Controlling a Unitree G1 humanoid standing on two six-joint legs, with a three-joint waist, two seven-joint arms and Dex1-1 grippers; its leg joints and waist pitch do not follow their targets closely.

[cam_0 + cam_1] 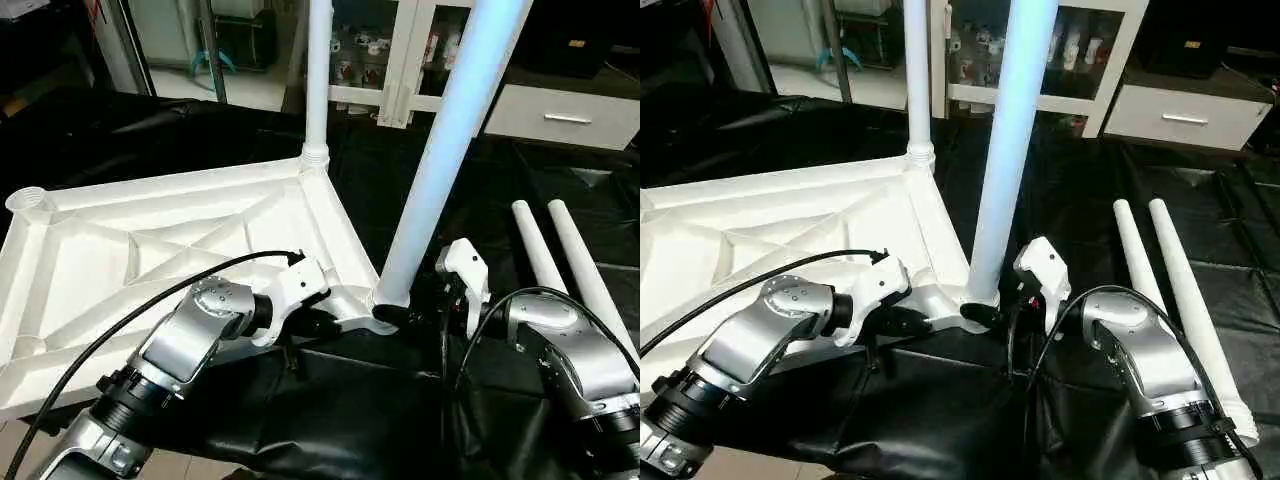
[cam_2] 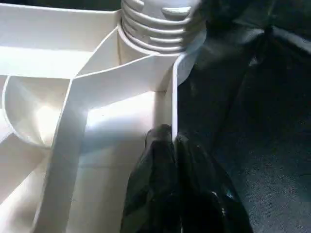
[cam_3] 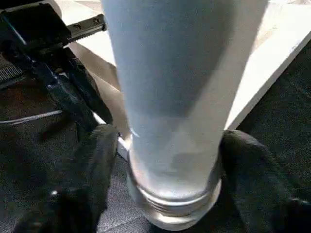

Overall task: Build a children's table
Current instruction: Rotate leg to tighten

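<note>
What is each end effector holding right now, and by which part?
Left end effector is shut on the tabletop rim beside the near corner. Right end effector straddles the near leg just above its threaded base; contact unclear.

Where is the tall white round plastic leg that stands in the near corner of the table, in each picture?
Left eye view: the tall white round plastic leg rises right of centre.
Right eye view: it stands at centre.
Left wrist view: its ribbed base is at the top.
Right wrist view: it stands between the black fingers.
Shared landmark: the white ribbed plastic tabletop.
</note>
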